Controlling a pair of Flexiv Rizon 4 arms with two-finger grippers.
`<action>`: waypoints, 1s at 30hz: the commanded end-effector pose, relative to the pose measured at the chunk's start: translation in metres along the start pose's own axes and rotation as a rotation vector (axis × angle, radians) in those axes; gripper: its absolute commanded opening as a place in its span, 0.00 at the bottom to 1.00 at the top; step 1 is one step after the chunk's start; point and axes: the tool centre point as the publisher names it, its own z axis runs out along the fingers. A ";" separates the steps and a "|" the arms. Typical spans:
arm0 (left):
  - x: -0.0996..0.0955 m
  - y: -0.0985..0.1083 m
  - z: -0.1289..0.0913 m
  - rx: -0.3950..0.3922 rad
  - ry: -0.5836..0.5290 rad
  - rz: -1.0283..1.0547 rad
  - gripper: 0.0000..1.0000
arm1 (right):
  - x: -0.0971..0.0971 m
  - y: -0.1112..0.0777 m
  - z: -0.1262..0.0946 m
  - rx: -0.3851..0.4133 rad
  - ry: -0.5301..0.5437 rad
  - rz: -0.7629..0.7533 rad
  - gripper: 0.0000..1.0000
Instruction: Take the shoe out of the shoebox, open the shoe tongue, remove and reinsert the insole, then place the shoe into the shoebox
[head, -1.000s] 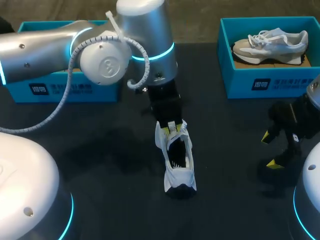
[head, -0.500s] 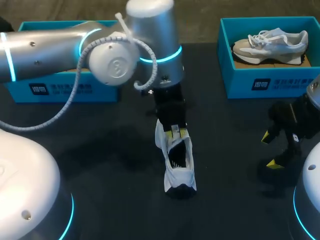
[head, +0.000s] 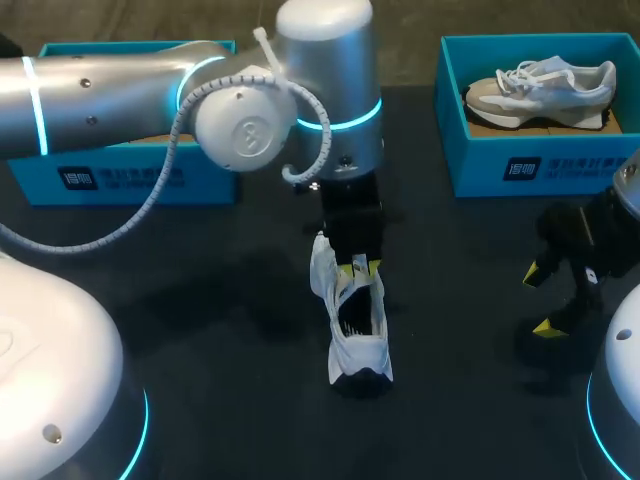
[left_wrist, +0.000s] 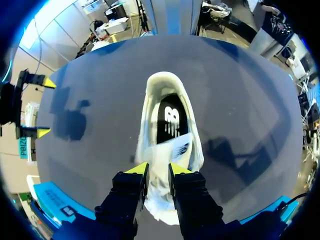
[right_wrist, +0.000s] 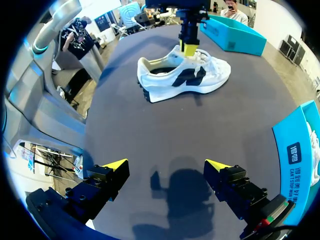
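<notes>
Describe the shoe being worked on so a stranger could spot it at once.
Look at the middle of the dark table. The white sneaker stands there unboxed, tongue pinched by the left gripper; the grey sneaker lies inside the far-right shoebox.

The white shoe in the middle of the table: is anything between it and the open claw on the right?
Nothing visible does. Only bare table lies between the right gripper and the shoe. The left gripper pinches the shoe's tongue from above, on the far side, so it is not in that path.
</notes>
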 end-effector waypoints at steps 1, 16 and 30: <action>0.009 0.004 -0.008 -0.015 -0.032 -0.021 0.26 | 0.001 0.000 0.001 0.003 -0.003 0.001 1.00; 0.000 0.002 0.024 0.057 0.035 0.011 0.25 | 0.001 0.000 0.001 0.003 -0.003 0.001 1.00; 0.012 -0.013 -0.007 0.012 -0.010 0.032 0.27 | 0.001 0.000 0.001 0.003 -0.003 0.001 1.00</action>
